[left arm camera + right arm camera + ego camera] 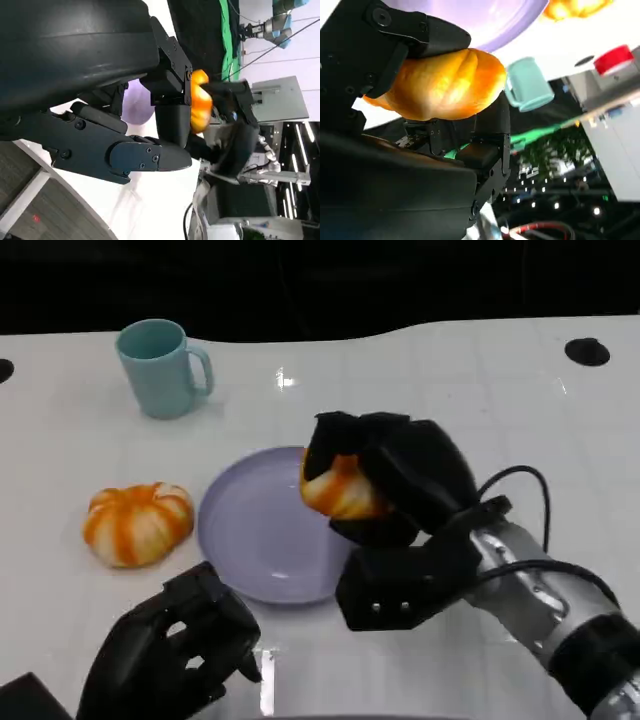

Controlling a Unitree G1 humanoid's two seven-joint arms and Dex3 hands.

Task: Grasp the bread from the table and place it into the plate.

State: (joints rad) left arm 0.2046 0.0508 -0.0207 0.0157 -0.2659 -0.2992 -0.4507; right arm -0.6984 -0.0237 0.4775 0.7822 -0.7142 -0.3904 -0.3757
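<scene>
Bread (340, 490): clamped in right hand (400, 485) over plate (250, 530) rim at 3 o'clock, presumably for release; left hand (170, 650) empty, fingers closed.

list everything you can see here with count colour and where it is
bread: 1, orange and white, held in the right hand above the plate's right edge
plate: 1, lavender, middle of the table
pumpkin-shaped bun: 1, orange and white, on the table left of the plate
mug: 1, teal, far left of the table, upright
table: 1, white
left hand: 1, black, low near the table's front edge, holds nothing
right hand: 1, black, grips the bread
</scene>
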